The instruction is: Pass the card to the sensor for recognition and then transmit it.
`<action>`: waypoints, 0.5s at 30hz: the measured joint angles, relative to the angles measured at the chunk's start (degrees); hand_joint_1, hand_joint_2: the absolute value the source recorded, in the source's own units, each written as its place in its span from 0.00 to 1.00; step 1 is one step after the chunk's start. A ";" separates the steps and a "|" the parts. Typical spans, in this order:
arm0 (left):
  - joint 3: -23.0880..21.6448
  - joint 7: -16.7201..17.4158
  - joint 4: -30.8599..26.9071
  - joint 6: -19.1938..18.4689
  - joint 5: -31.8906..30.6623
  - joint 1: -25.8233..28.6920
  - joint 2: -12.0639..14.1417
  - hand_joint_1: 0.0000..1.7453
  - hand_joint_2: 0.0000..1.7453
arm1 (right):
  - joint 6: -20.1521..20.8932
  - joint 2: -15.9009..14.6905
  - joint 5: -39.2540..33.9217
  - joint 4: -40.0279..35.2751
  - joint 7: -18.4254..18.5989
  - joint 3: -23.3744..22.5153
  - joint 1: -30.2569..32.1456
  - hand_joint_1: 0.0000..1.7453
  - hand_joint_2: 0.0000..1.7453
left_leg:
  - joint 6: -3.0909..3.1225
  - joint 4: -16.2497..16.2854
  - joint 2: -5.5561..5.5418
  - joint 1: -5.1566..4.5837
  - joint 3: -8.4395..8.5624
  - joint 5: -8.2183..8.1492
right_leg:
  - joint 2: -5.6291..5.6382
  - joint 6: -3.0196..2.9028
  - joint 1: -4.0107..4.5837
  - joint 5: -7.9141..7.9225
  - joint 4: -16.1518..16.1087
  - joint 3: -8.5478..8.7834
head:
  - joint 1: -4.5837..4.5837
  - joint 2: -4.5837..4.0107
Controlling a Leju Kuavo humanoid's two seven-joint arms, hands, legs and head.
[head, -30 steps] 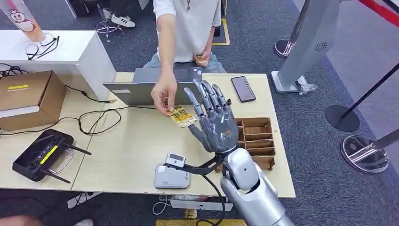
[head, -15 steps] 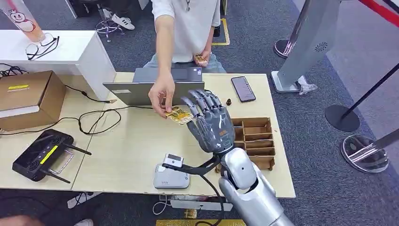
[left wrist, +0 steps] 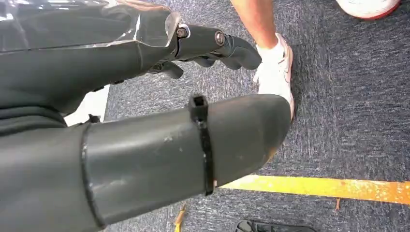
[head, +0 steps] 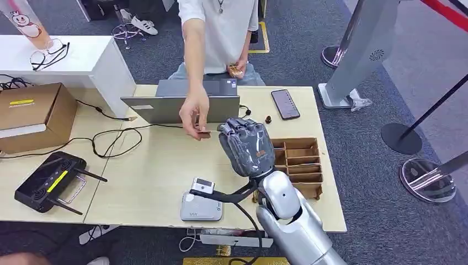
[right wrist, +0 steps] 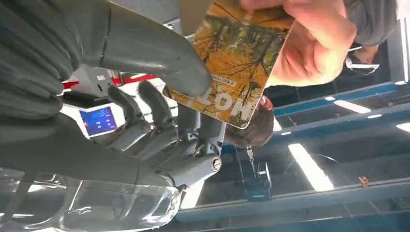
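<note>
Two hands share the card (right wrist: 231, 63) at frame centre: the person's hand (head: 193, 113) pinches one end while the right robot hand (head: 245, 144) curls onto the other. Firm the pinch before the person releases.

A card (right wrist: 232, 63) printed with yellow-orange autumn foliage and pale lettering is seen just beyond the fingertips of the right hand (head: 245, 144), held above the table. Its near edge is pressed between the thumb and the curled fingers (right wrist: 145, 108) of that hand; its far edge is pinched by a person's hand (head: 194, 114). It is seen nearly edge-on from the head view. The sensor (head: 201, 201) lies on the table below the right hand's wrist, on the thumb side.
</note>
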 joint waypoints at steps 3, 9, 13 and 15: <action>0.00 0.00 0.00 0.00 0.00 0.00 0.00 0.00 0.00 | 0.15 0.00 -0.02 0.02 0.00 0.09 0.00 1.00 1.00 | 0.00 0.00 0.00 0.00 0.00 0.00 | 0.00 0.00 0.00 0.00 0.00 0.00 | -0.02 0.00; 0.00 0.00 0.00 0.00 0.00 0.01 0.00 0.00 0.00 | 0.15 0.00 -0.90 0.02 0.02 0.11 0.01 1.00 1.00 | 0.00 0.00 0.00 0.00 0.01 0.00 | 0.00 0.00 0.00 0.00 0.00 0.00 | 0.00 0.00; 0.00 0.00 0.00 0.00 0.00 0.01 0.00 0.00 0.00 | 0.74 0.00 -2.19 0.00 -0.35 0.11 0.02 1.00 1.00 | 0.00 0.00 0.00 0.00 0.00 0.00 | 0.00 0.00 0.00 0.00 0.00 0.00 | 0.00 0.00; 0.00 0.00 0.00 0.00 0.07 0.01 0.00 0.00 0.00 | 1.13 0.00 -3.88 0.00 -0.98 0.11 0.03 1.00 1.00 | 0.00 0.00 0.00 0.00 0.00 0.00 | 0.00 0.00 0.00 0.00 0.00 0.00 | 0.00 0.00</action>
